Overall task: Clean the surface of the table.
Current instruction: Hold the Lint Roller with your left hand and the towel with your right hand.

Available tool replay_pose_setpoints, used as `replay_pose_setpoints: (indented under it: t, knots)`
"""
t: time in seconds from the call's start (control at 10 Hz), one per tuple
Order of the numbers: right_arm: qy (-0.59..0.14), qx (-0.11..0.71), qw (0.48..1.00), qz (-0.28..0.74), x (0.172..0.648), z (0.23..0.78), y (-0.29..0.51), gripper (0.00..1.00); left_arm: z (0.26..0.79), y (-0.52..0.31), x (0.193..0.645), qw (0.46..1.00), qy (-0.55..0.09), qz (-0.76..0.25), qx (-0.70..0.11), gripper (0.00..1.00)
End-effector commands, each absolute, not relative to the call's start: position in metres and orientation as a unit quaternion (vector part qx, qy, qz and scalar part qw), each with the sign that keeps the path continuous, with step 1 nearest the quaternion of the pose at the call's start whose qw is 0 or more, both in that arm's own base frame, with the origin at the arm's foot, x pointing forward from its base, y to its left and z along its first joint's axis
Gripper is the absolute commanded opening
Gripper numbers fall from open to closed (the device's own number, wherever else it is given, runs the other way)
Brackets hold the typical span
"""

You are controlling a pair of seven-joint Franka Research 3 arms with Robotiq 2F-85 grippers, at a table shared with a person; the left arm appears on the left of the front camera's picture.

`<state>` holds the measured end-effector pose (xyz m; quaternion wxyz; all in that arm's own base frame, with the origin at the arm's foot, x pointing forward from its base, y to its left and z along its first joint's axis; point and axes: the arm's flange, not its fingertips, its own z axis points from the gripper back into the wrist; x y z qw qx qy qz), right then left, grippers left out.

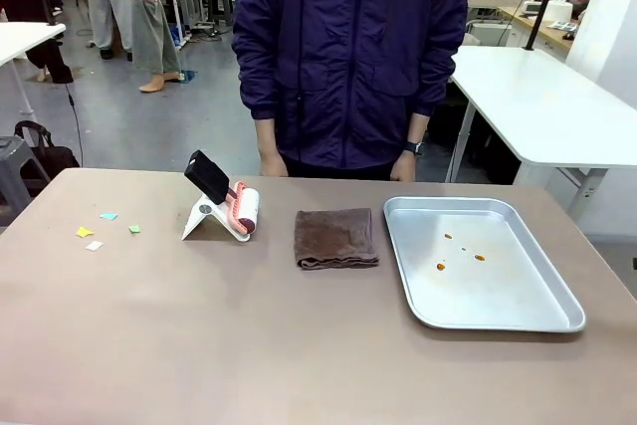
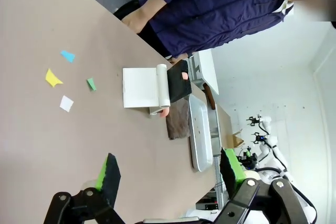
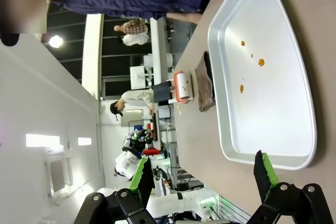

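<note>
1. table (image 1: 199, 345): one, with a brownish-taupe top that runs across the whole foreground of the front view. one person (image 1: 348, 57) in a dark blue jacket stands at its far edge.
2. paper scraps (image 1: 94, 245): four, close together on the table's left part. one yellow, one white, one blue, one green.
3. lint roller (image 1: 244, 211): one, left of centre, with a pink frame and its black handle tilted upward. it rests on one white stand (image 1: 202, 214).
4. brown cloth (image 1: 335, 238): one, folded and lying flat between the roller and the tray.
5. metal tray (image 1: 498, 296): one, on the table's right part, with four small orange spots (image 1: 480, 257) on its floor.
6. left gripper (image 2: 169, 174): fingers spread wide with nothing between them, above the table top.
7. right gripper (image 3: 203, 174): fingers spread wide and empty, above the table near one end of the tray.
</note>
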<state>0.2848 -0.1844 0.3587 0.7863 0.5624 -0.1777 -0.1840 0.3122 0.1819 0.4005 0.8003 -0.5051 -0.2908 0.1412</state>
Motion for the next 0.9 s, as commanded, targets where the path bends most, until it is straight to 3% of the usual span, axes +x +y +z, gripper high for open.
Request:
replay_pose_setpoints:
  t: [0.0, 0.3, 0.5, 0.8]
  knots:
    - [-0.186, 0.569, 0.780, -0.181, 0.281, 0.364, -0.188, 1.00, 0.395, 0.188, 0.308, 0.796, -0.289, 0.144, -0.512, 1.00]
    - [-0.178, 0.562, 0.786, -0.186, 0.282, 0.360, -0.186, 1.00, 0.400, 0.183, 0.310, 0.803, -0.286, 0.145, -0.503, 1.00]
    - [-0.188, 0.439, 0.864, -0.161, 0.293, 0.393, -0.132, 1.00, 0.433, 0.143, 0.332, 0.829, -0.283, 0.062, -0.477, 1.00]
    - [-0.194, 0.362, 0.911, -0.026, 0.335, 0.444, -0.022, 1.00, 0.495, 0.065, 0.378, 0.842, -0.270, -0.049, -0.465, 1.00]
